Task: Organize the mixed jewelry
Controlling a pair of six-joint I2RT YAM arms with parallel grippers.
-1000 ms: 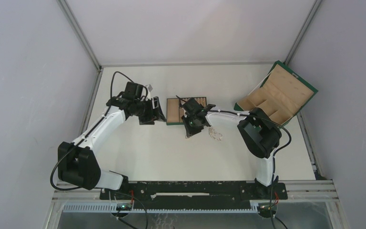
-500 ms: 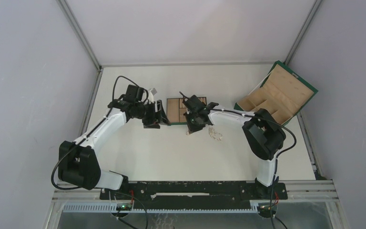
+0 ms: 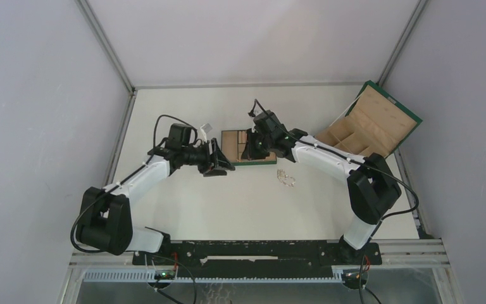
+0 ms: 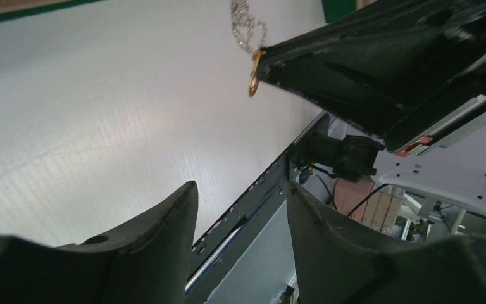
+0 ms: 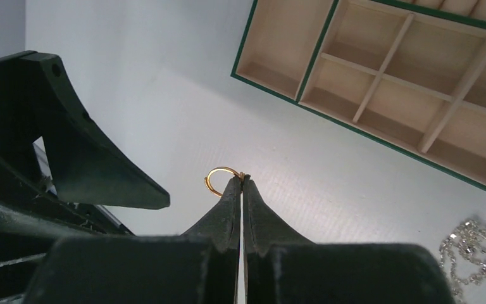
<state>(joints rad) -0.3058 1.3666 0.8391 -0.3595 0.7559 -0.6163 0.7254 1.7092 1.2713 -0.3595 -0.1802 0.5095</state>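
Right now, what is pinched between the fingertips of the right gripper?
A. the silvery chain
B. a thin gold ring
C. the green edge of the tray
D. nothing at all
B. In the right wrist view the right gripper is shut on the gold ring, while the silvery chain lies loose on the table, apart from it.

Tan tray [image 3: 231,145] w/ green edge at centre; green box [image 3: 380,123], tan-lined, far right.

Mid-table: tray [image 3: 230,143]. On the table [image 3: 228,202], just right of the tray and nearer: chain [image 3: 285,178]. Far right: box [image 3: 370,126]. By the tray: ring [image 5: 220,169], pinched in right gripper [image 5: 242,180].
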